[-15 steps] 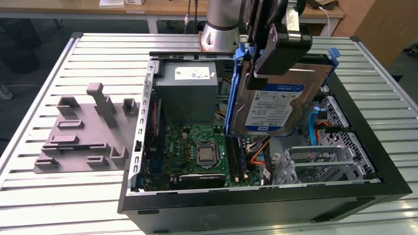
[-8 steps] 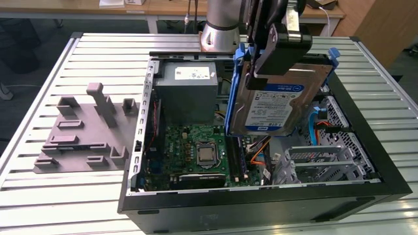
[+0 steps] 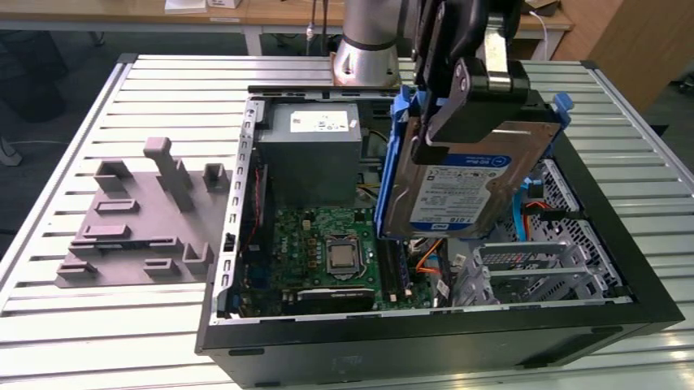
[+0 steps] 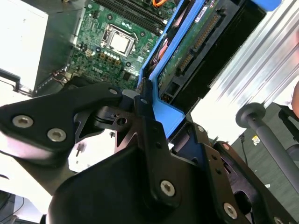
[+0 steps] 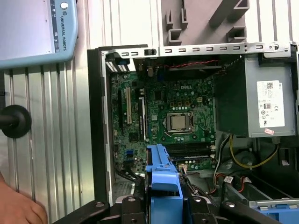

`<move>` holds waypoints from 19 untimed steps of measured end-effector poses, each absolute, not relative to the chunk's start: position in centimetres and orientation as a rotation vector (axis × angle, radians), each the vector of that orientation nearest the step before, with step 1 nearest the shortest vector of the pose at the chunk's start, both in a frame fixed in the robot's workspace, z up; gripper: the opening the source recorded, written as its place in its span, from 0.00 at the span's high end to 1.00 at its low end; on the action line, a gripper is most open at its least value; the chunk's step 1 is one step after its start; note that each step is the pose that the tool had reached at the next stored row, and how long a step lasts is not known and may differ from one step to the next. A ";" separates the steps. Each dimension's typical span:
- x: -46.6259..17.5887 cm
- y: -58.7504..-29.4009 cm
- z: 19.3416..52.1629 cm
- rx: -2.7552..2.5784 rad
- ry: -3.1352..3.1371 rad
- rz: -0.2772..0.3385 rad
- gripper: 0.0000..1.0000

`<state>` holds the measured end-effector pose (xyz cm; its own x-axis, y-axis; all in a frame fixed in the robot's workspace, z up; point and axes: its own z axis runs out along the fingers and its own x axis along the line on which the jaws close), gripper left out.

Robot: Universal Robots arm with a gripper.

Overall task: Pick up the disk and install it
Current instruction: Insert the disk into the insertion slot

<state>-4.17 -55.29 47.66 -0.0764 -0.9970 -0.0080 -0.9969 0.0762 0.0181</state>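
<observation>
In the hand point(image 3: 469, 122), the disk point(image 3: 461, 195)

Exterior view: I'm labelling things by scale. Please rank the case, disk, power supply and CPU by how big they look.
1. case
2. disk, though it hangs above the case and is likely nearer the camera, so its lead over the power supply is unsure
3. power supply
4. CPU

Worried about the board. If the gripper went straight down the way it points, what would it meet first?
Likely the edge of the motherboard or the orange cables beside it: the gripper, shut on the disk, hangs over them, so the disk's lower edge touches first. Depth is unclear.
</observation>
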 end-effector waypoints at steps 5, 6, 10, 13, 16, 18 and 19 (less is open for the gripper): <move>-4.1 -55.5 47.6 2.138 -2.294 -0.028 0.63; -4.0 -55.5 47.6 2.140 -2.292 -0.028 0.63; -3.8 -55.6 47.5 2.155 -2.283 -0.023 0.63; -3.3 -55.6 47.4 2.161 -2.277 -0.023 0.63; -2.6 -55.6 47.3 2.163 -2.275 -0.023 0.63; -2.1 -55.6 47.2 2.163 -2.275 -0.023 0.63; -1.9 -55.6 47.2 2.163 -2.275 -0.023 0.63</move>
